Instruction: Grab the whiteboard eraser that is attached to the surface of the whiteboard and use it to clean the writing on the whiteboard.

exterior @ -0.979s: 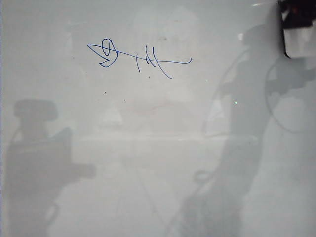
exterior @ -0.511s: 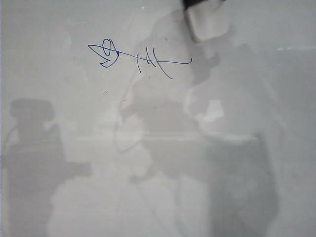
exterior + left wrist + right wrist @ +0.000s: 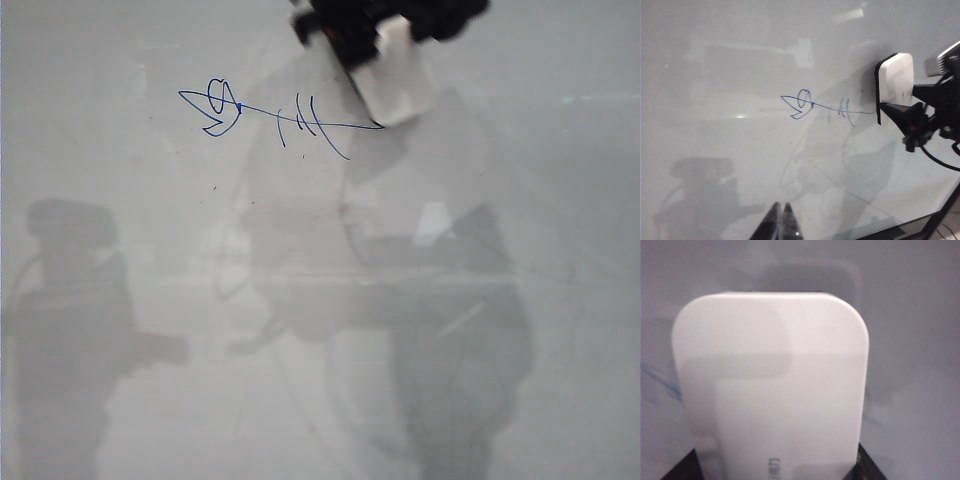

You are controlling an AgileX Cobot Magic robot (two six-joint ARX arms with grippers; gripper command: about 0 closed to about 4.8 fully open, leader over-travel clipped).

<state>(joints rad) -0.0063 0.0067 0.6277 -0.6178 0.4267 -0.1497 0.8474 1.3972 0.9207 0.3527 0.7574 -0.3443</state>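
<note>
A: Where is the whiteboard eraser (image 3: 400, 85)?
B: Clamped in the right pincer (image 3: 385, 45), pressed on the whiteboard (image 3: 150, 300) at the right end of the writing (image 3: 280, 115).
A: And the left pincer (image 3: 781, 222)?
B: Well apart; its tips look closed together, though the view is poor.

Glossy whiteboard (image 3: 120, 300); smooth white plastic whiteboard eraser (image 3: 772, 390).

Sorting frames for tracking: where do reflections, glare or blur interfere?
Exterior view: arm reflections darken the glossy whiteboard; writing sharp. Left wrist view: bright glare streaks, right gripper crisp. Right wrist view: whiteboard eraser fills the frame, soft-focused.
</note>
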